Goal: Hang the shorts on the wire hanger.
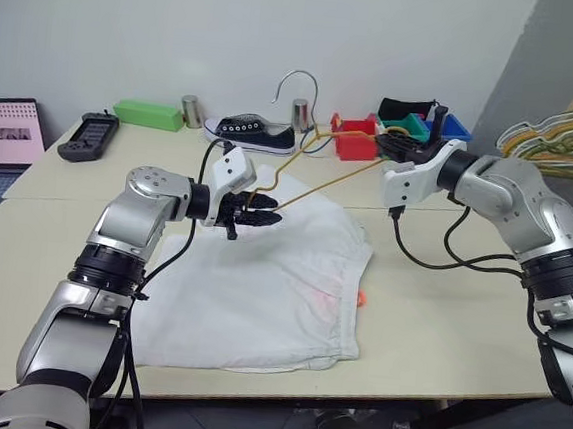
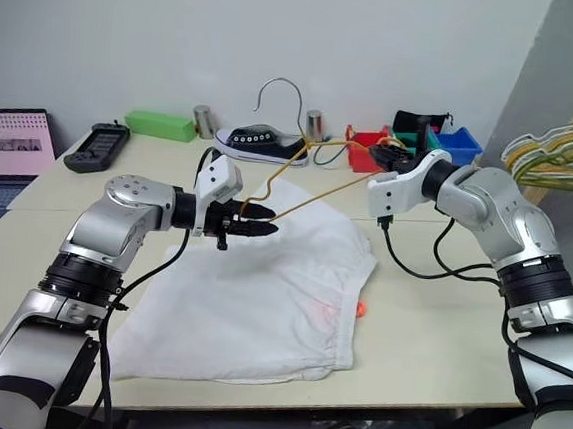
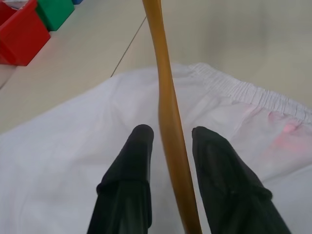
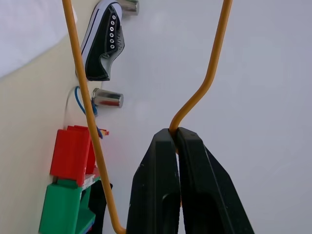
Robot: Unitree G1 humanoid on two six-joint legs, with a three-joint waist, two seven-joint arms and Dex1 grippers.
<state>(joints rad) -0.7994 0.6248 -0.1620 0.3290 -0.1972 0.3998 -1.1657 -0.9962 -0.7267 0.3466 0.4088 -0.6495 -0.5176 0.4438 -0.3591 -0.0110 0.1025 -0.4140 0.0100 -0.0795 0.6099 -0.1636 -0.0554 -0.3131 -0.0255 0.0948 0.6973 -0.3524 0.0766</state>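
White thin fabric of the shorts is being seen spread flat on the pale table, the nearest thing in the head views, with the gathered waistband on the side toward the robot's right and a small orange-red drawstring end poking out at that edge.

Just above the far part of the shorts, the left gripper is being held with its black fingers on either side of one yellow-gold wire of the wire hanger; a narrow gap is being left on each side of the wire in the left wrist view, so no firm pinch is being shown, and whether the wire is clamped cannot be told.

Beyond the shorts' far right corner, the right gripper is being kept clenched on a bend of the wire hanger, which is being held off the table, its silver hook rising behind.

Farther back from the shorts, a black-and-white shoe, two metal cylinders, a green box and red, green and blue bins are being noted along the wall.
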